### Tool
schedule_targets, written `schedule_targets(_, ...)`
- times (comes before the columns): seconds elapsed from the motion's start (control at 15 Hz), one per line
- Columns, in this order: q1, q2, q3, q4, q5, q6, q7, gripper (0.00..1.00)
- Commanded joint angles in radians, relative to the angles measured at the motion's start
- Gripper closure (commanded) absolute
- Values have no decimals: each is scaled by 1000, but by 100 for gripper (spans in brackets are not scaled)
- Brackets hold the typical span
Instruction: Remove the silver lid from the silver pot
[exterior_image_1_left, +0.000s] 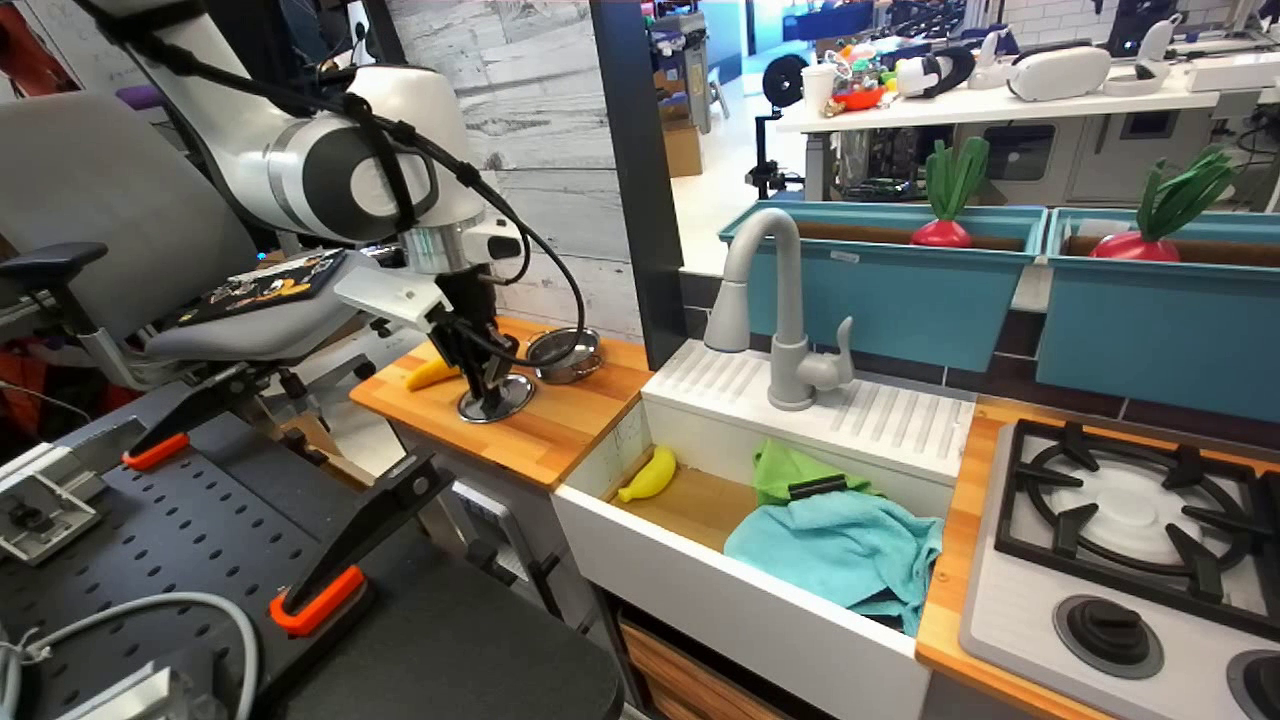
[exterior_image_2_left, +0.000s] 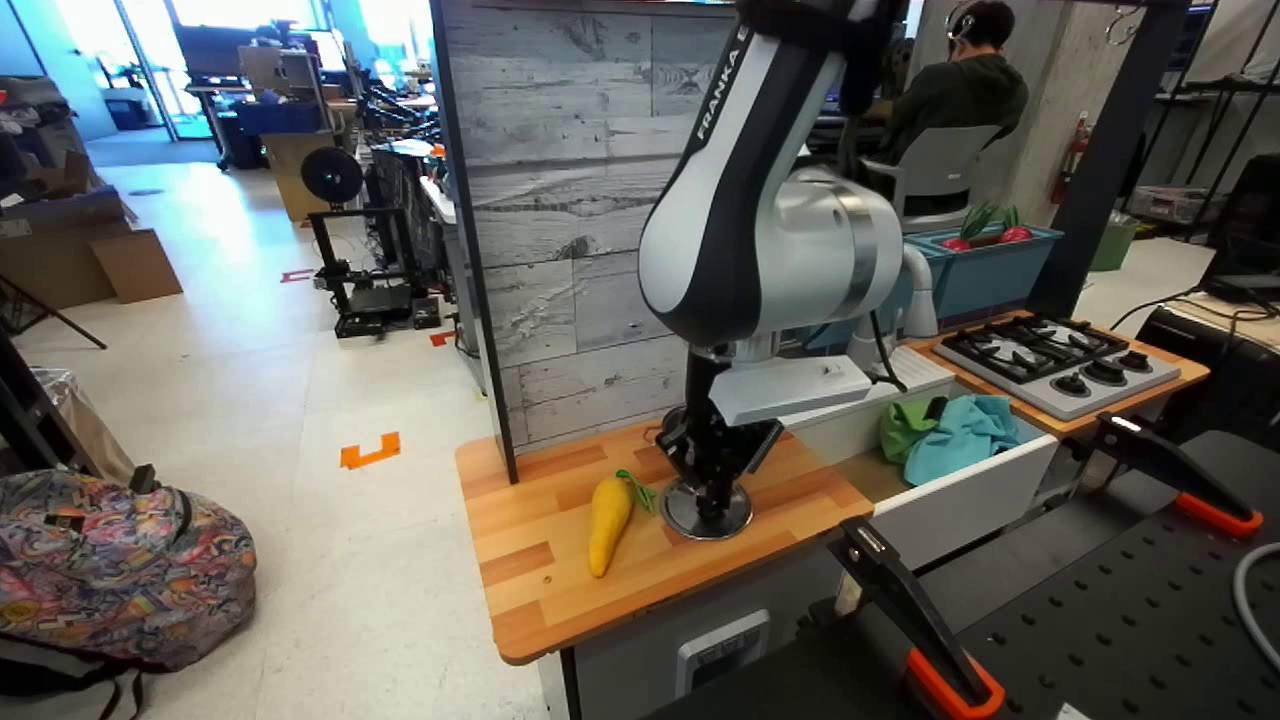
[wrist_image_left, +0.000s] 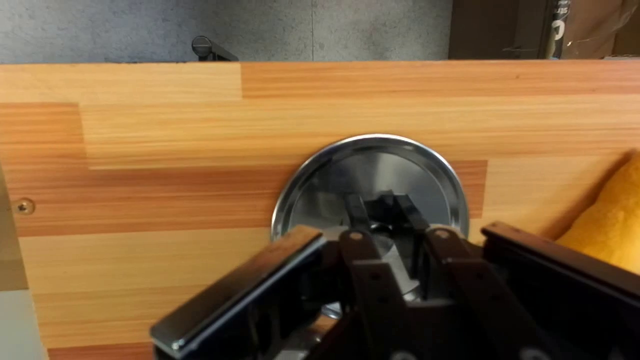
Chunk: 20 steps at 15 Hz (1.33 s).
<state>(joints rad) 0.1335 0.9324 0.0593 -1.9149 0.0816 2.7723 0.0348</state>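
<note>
The silver lid (exterior_image_1_left: 518, 396) lies on the wooden counter, flat or nearly so, in both exterior views (exterior_image_2_left: 684, 512). The silver pot (exterior_image_1_left: 570, 372) stands uncovered on the counter behind the lid, near the wall; in an exterior view the arm hides most or all of it. My gripper (exterior_image_1_left: 490, 388) points straight down over the middle of the lid, and its fingertips reach the lid (exterior_image_2_left: 714, 500). In the wrist view the fingers (wrist_image_left: 385, 222) are partly apart around the centre of the lid (wrist_image_left: 382, 167). The knob is mostly hidden, so whether they grip it is unclear.
A yellow squash-like toy (exterior_image_2_left: 608, 520) lies on the counter (exterior_image_2_left: 540, 570) beside the lid. The sink (exterior_image_1_left: 700, 610) holds a yellow banana (exterior_image_1_left: 652, 474) and green and blue cloths (exterior_image_1_left: 840, 545). A faucet (exterior_image_1_left: 790, 330) stands behind the sink. The wood-panelled wall (exterior_image_2_left: 590, 300) rises behind the counter.
</note>
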Motion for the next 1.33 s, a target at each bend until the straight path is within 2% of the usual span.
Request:
schedule_targets(0.0, -6, 30, 0, 57, -25, -52, -2, 56)
schedule_targets(0.07, -7, 33, 1, 63, -25, -57, -4, 55)
schedule_targets(0.33, -6, 30, 5, 65, -25, -54, -9, 27)
schedule_targets(0.6, 8, -21, -4, 3, -31, -30, -5, 1)
schedule_targets(0.73, 12, -67, -6, -38, -37, -33, -6, 0)
schedule_targets(1.07, 90, -242, -99, -178, -131, -23, 34, 0)
schedule_targets(1.13, 40, -142, -48, -87, -96, -28, 15, 0)
schedule_targets(1.27, 43, -171, -50, -103, -102, -34, 18, 0)
